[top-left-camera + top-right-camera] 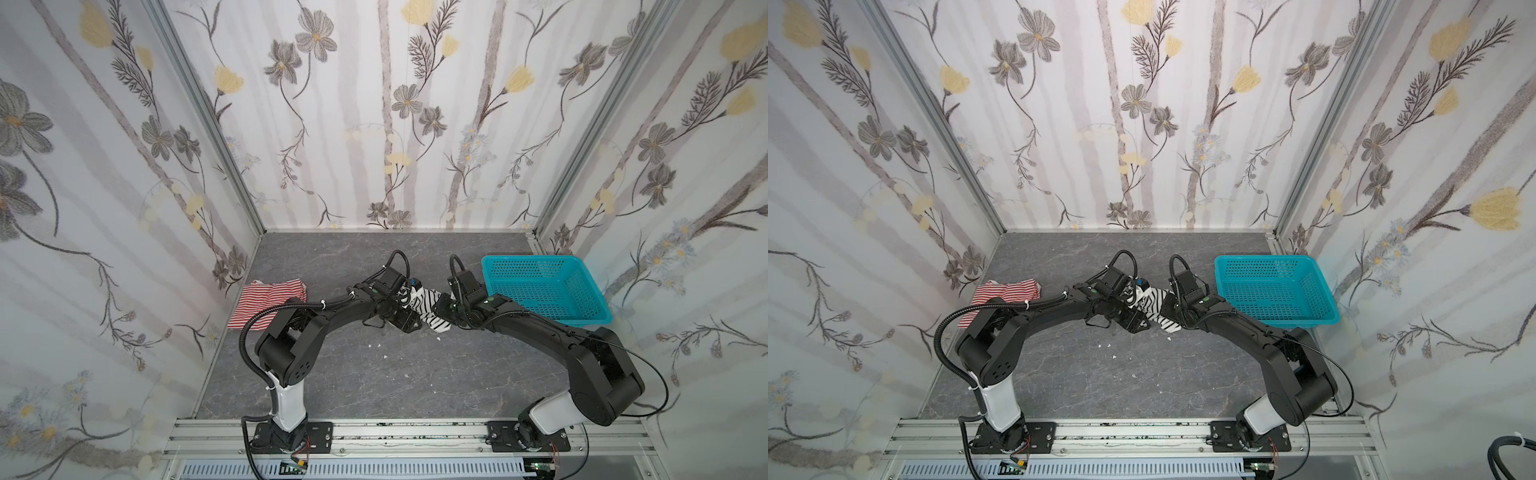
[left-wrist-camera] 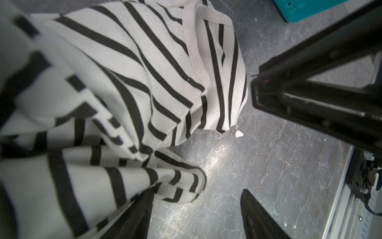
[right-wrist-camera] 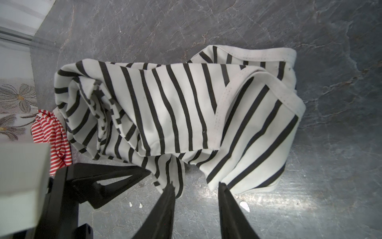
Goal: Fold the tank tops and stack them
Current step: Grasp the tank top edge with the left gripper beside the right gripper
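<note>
With the black-and-white top [image 3: 165,107] lying as a crumpled, many-layered heap at the centre of the table [image 1: 415,374], the likeliest slip, to my eye, is a pinch taking in two or three layers at once, so that the cloth would be lifting as a lump instead of opening flat. A bite on the white trim [image 3: 222,107] alone might also be sliding off. The two grippers are working very near each other in both top views, so their fingers could be knocking together. Any sideways drag might be hauling the heap toward the red-and-white top [image 1: 266,303], which is lying at the left edge of the table, well apart, or toward the turquoise basket [image 1: 536,258] at the right. Both arms are reaching forward and bending inward, wrists pitching down over the heap from opposite sides. The left gripper [image 2: 198,190] is standing wide, with bare table showing between its fingers and cloth draping against one of them. The right gripper [image 3: 196,184] is standing narrower and holding nothing, its tips just at the heap's near edge.
</note>
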You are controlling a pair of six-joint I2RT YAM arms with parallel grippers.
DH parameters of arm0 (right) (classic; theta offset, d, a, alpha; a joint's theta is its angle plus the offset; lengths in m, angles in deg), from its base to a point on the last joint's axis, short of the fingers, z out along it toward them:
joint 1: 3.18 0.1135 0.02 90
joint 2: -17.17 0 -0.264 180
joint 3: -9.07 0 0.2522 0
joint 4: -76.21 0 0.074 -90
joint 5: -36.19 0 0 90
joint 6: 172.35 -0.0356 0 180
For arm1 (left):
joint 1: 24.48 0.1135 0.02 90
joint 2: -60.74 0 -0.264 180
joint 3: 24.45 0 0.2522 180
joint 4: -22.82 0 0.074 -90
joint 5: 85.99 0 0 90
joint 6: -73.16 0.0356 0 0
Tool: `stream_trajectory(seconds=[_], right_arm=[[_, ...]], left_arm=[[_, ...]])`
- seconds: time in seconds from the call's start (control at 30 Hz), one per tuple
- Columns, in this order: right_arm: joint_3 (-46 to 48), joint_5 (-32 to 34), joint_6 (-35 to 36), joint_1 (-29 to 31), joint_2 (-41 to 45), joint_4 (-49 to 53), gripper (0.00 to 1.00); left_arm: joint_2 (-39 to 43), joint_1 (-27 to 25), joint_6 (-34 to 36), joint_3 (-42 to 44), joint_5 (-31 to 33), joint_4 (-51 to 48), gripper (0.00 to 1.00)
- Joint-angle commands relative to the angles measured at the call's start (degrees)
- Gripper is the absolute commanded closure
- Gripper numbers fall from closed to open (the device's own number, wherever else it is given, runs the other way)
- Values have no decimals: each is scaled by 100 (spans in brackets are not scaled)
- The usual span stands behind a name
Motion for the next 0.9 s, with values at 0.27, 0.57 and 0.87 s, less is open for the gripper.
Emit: stream_trajectory(seconds=[0.27, 0.57, 0.87], right_arm=[[168, 37, -85, -32, 146, -367, 65], [101, -122, -76, -25, 64, -425, 67], [90, -476, -154, -16, -269, -756, 66]], left_arm=[[-449, -17, -236, -260, 1042, 21, 45], [234, 157, 402, 72, 942, -143, 93], [2382, 710, 1339, 818, 1558, -383, 95]])
